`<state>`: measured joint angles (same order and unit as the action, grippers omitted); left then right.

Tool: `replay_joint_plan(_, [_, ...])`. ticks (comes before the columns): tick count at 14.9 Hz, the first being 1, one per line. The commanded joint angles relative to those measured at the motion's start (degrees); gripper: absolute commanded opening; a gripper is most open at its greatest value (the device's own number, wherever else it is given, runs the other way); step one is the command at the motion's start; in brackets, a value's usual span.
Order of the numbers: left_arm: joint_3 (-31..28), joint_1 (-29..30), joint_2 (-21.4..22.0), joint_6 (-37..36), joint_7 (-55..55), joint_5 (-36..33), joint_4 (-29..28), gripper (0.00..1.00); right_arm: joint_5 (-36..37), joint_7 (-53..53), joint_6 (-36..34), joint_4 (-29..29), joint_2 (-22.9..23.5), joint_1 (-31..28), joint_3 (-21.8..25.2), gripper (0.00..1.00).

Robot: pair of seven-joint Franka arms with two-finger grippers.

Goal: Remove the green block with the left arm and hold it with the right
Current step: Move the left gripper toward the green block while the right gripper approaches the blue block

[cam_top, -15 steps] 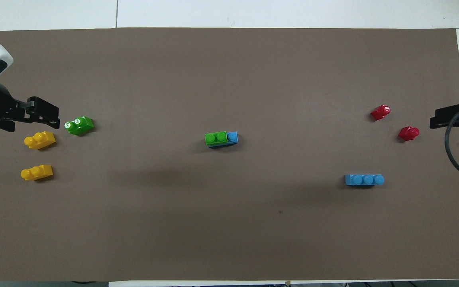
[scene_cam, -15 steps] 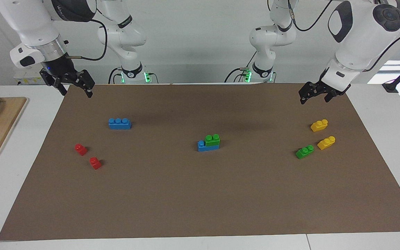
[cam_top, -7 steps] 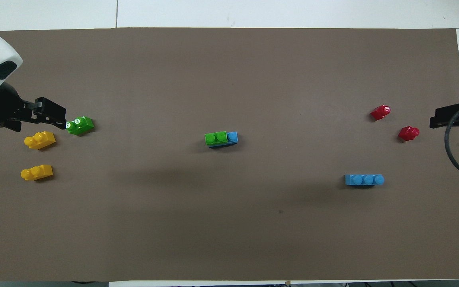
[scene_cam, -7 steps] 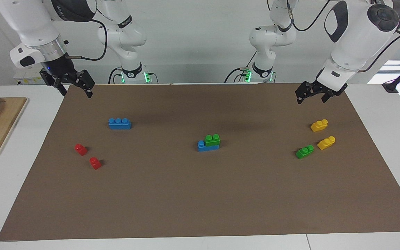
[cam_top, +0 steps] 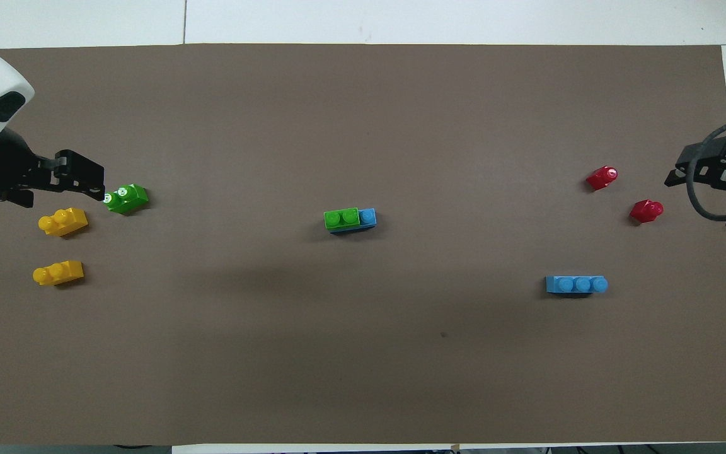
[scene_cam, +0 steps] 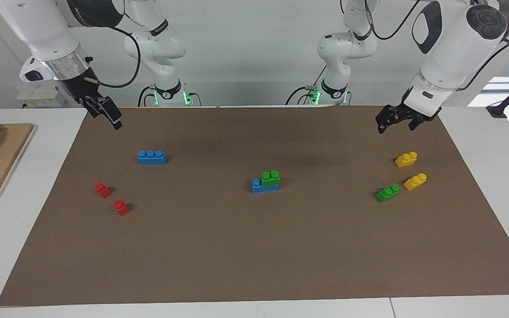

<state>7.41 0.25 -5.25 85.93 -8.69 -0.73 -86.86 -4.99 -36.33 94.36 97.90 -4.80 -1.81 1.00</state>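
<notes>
The right gripper [scene_cam: 106, 115] hangs wide open and empty above the mat's [scene_cam: 254, 247] robot-side corner. Mid-mat, the green block [scene_cam: 270, 177] sits stacked on a blue brick [scene_cam: 261, 187]. The left gripper [scene_cam: 398, 121], also spread and empty, hovers above the mat near two yellow bricks [scene_cam: 406, 159].

Two-stud block [scene_cam: 270, 177] on a three-stud brick [scene_cam: 264, 187] at mat [scene_cam: 254, 265] centre, three bricks toward the left arm's end, three toward the right arm's.

Both arms raised, left gripper [scene_cam: 395, 123] and right gripper [scene_cam: 104, 112] open-jawed, empty.
</notes>
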Motion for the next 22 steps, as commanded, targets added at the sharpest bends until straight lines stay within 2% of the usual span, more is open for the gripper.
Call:
replay_joint_plan(1, [-0.38,-0.6,1.99,2.23,-3.86,0.37,-3.66,1.0,-3.26,-11.0,-0.93,-0.34,0.58,0.05,-0.38,1.0])
replay_joint_plan(7, [-0.29,-2.88,2.87,3.46,-25.37,4.5,-5.07,1.0,-13.97,-26.57,-0.58,1.15,3.04,0.76,-0.47,1.0])
replay_joint_plan(11, [-0.38,-8.42,5.41,8.63,-41.28,4.5,-10.77,1.0,-21.97,-32.3,1.17,1.33,6.11,0.93,-0.47,1.0])
replay_joint_plan(15, [-0.29,-11.14,6.82,13.65,-61.92,5.55,-14.65,1.0,-25.66,-37.13,3.1,1.33,9.54,3.48,-0.47,1.0])
replay_joint_plan(19, [-0.38,-14.92,6.74,16.9,-74.87,8.01,-15.36,1.0,-27.96,-37.67,5.13,2.12,12.09,3.92,-0.47,1.0])
replay_joint_plan(22, [-0.38,-15.19,6.04,18.75,-86.47,11.09,-14.13,1.0,-29.36,-38.54,10.38,3.95,13.67,7.17,-0.47,1.0])
